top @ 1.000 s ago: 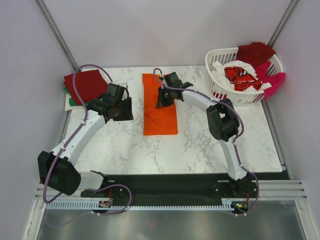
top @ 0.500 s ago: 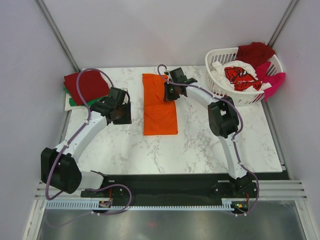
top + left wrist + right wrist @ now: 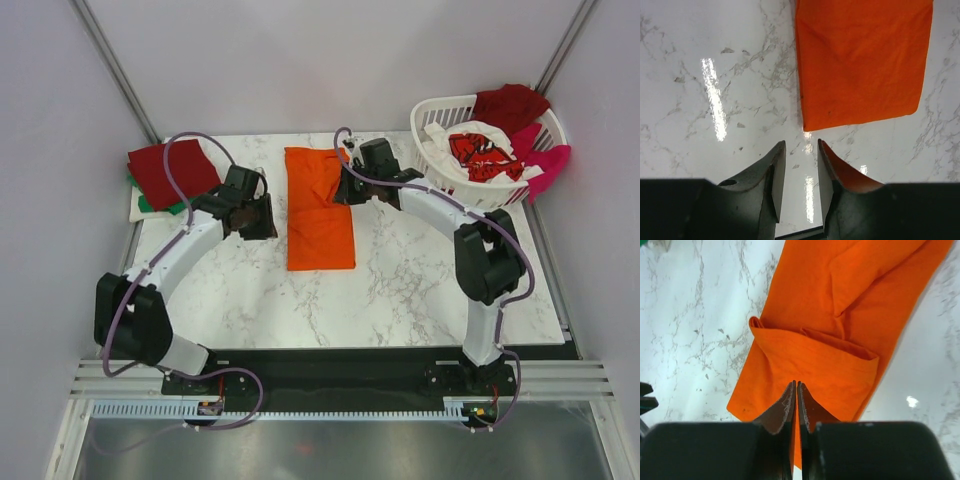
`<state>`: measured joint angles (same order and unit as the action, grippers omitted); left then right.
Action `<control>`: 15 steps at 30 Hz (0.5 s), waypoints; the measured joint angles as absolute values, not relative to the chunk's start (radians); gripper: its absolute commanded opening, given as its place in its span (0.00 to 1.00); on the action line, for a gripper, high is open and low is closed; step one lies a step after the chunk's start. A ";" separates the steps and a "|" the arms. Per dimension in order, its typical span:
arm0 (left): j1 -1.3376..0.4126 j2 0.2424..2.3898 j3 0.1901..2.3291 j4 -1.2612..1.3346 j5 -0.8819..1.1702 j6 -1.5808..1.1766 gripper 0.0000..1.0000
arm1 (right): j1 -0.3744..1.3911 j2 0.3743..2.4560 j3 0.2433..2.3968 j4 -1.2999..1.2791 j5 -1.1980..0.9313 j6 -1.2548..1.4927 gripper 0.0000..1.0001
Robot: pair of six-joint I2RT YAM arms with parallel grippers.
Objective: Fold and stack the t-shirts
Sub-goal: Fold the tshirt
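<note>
While the right gripper hovered closed and empty over the orange t-shirt, the left gripper hovered nearby. Its fingers stood apart.

The left gripper hovers just left of the orange t-shirt, jaws narrowly parted. The right gripper hovers closed and empty over its right edge.
</note>
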<state>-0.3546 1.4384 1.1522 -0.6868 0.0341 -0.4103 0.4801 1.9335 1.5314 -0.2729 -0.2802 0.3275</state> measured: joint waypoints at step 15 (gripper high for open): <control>-0.355 1.957 1.455 -0.568 0.089 -0.460 0.29 | 0.419 2.145 1.523 -0.208 -0.400 0.363 0.08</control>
<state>-0.3546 1.9572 1.4548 -0.5682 0.0895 -0.4603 0.4187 2.1448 1.5227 -0.2085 -0.3996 0.3630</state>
